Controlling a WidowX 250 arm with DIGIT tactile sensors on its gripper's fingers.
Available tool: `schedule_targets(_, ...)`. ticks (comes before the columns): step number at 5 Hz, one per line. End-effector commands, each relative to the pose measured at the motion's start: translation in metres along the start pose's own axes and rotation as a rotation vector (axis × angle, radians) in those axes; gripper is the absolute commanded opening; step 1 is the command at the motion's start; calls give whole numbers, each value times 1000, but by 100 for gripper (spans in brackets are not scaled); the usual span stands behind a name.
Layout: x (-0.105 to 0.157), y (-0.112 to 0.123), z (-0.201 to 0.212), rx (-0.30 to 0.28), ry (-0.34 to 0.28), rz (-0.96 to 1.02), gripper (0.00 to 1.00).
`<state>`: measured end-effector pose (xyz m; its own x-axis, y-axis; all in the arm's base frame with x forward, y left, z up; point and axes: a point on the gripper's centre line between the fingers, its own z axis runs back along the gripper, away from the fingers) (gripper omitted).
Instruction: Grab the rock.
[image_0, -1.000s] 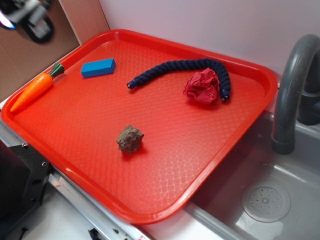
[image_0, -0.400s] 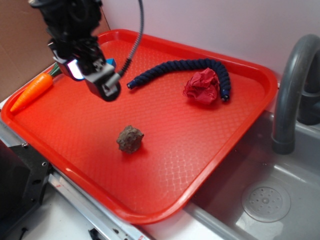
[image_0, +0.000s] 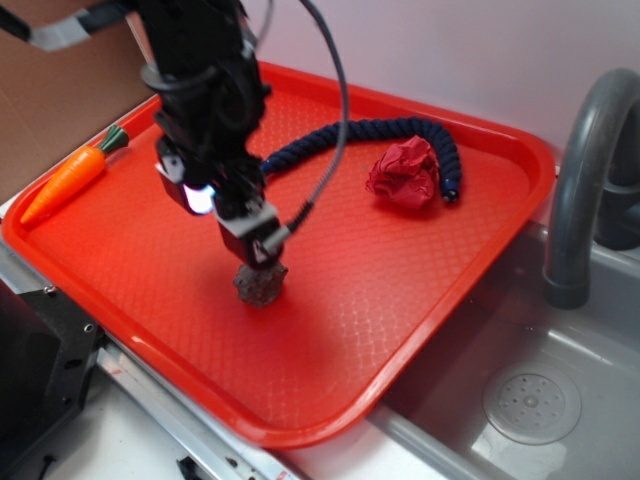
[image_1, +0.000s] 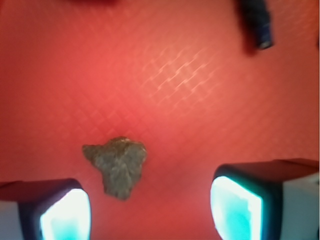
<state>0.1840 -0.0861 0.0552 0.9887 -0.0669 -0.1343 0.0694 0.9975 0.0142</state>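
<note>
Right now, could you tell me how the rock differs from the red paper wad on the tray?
The rock is dull brown-grey and pitted; the red paper wad is bright and wrinkled. The rock looks smaller than the wad. The rock sits just under the claw; the wad lies far off against the blue rope. Both are lumpy and rest on the red tray.

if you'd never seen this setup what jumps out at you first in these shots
The big red tray fills the exterior view, with the black robot arm reaching down over its near middle. Its gripper hangs just above the rock, and the wrist view shows the jaws spread with the rock nearer the left one. Farther back, a red paper wad lies against a dark blue rope.
</note>
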Motion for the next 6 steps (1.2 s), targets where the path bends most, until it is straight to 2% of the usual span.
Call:
schedule_targets(1,-3,-15,-23,6,27,-55,100)
schedule_targets(2,-1,-15,-29,28,41,-57,100)
schedule_targets(3,0,-12,-30,31,37,-31,0)
schedule_targets(5,-1,-8,-33,49,47,-3,0)
schedule_targets(6,-3,0,-9,2,-3,28,0)
